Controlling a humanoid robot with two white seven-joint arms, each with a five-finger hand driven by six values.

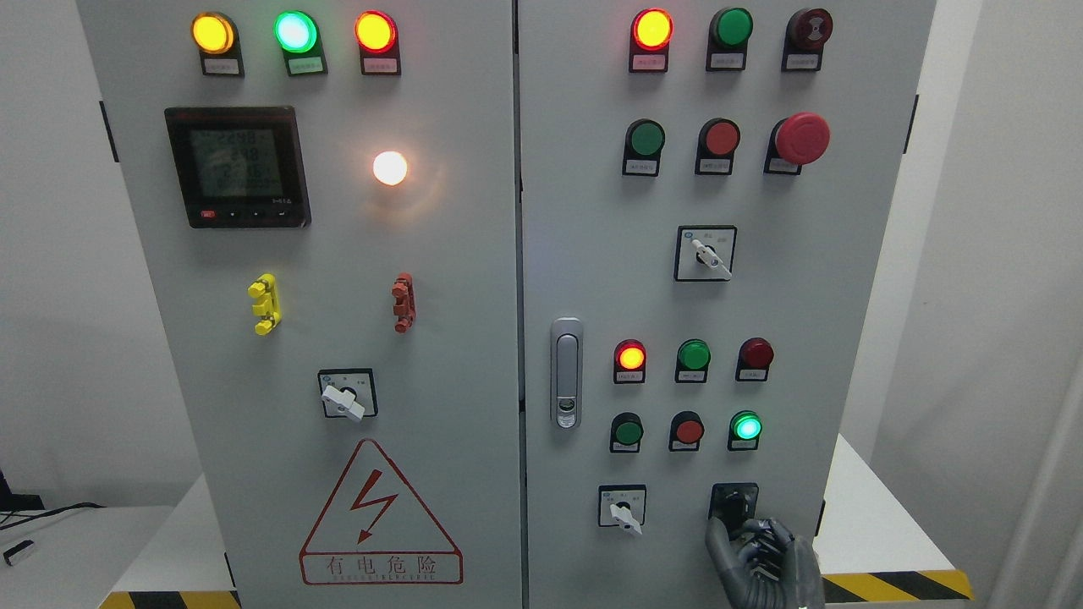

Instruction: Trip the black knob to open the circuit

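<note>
Right hand (766, 558) at the five o'clock corner: fingers (726, 545) raised, loosely curled, tips gripping the black knob (733, 506) on the cabinet door (584, 254). Risk: fingertips slipping off, leaving the knob unturned. Knob's handle is dark and partly hidden; its pointing direction and long axis cannot be told.

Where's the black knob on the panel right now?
In the head view, the black knob sits low on the right door, right of a white selector switch, just above the right hand.
</note>
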